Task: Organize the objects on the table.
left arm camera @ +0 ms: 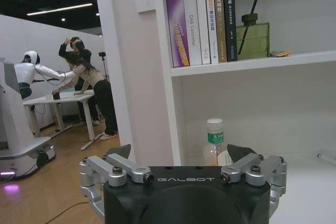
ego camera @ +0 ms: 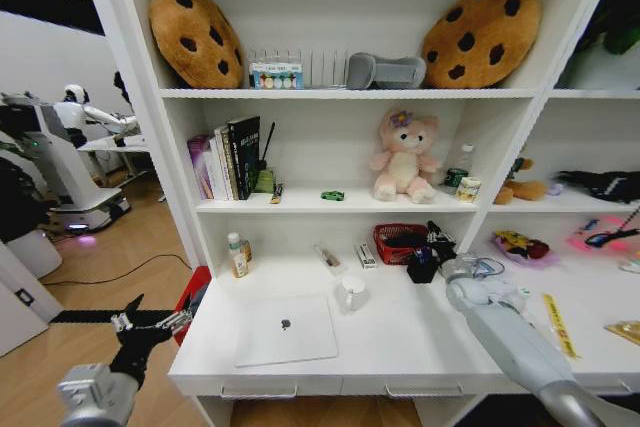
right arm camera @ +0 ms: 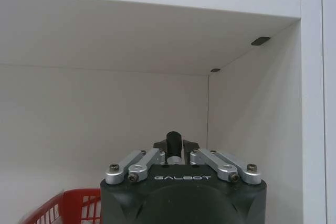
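Your left gripper (ego camera: 150, 319) hangs off the bench's (ego camera: 400, 342) 9 o'clock edge, jaws wide, holding nothing. Silver laptop (ego camera: 286, 330) lies shut at bench front; green toy car (ego camera: 332, 195) sits on the shelf at 12 o'clock. Your right gripper (ego camera: 432, 255), jaws narrow, pinches a small black object (right arm camera: 173, 143) beside the red basket (ego camera: 398, 242).
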Robot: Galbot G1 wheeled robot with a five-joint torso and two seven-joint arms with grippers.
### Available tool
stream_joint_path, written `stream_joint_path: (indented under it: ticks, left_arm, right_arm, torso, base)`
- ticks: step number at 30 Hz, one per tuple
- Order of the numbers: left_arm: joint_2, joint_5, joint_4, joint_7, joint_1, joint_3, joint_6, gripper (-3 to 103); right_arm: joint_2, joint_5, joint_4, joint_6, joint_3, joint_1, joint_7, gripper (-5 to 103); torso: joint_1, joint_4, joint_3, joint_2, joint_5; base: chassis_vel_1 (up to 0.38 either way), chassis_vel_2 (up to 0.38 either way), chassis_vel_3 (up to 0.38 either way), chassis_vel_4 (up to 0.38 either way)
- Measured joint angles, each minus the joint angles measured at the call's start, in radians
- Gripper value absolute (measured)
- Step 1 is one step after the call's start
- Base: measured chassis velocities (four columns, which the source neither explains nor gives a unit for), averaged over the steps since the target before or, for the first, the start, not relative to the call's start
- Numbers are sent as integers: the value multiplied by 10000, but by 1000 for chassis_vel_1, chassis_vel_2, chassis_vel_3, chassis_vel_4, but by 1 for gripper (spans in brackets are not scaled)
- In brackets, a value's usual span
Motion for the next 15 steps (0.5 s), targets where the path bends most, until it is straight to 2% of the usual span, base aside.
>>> stream_joint_path:
  ticks: [2,3,4,5,7,10,13,14,15]
  left_arm:
    - [0,0,-1,0,0,0,0,100]
    - [0,0,0,0,0,0,0,100]
    - [0,0,0,0,0,0,0,100]
    - [0,0,-1,0,0,0,0,100]
    - [0,0,0,0,0,0,0,100]
    - [0,0,0,0,0,0,0,100]
    - [0,0,0,-1,-1,0,-1,100]
    - [0,0,0,-1,-1,0,-1,100]
    - [0,0,0,0,-1,0,0,100]
  right_arm:
    - [9,23,-1,5,6,-20,-27,18]
    - [25,30,-2,5,10,-41,-43,24]
    - [25,30,-2,5,10,-41,-43,24]
    - [63,33,0,7,21,-63,-53,34]
    - [81,105,66,9,30,-86,-64,45]
    - [64,172,163,0,61,-120,-64,51]
    - [-320,592,1490,-737,659,-979,-109,66]
    - [-320,592,1490,-737,659,-979,-109,66]
    - [-520,651,2252,-1057,990,-1523,-146,72]
  torso:
    - [-1,0,0,0,-1]
    - [-1,-1,0,0,0]
    - [-1,-1,0,0,0]
    - [-1,0,0,0,0]
    - [-1,0,0,0,0]
    - [-1,1,0,0,0]
    - [0,2,0,0,0]
    - [0,2,0,0,0]
    - [0,-3,0,0,2]
  base:
    - [0,0,0,0]
    - [0,0,0,0]
    - [0,0,0,0]
    - [0,0,0,0]
    - [0,0,0,0]
    - [0,0,0,0]
    - [0,0,0,0]
    - [0,0,0,0]
    - [0,0,0,0]
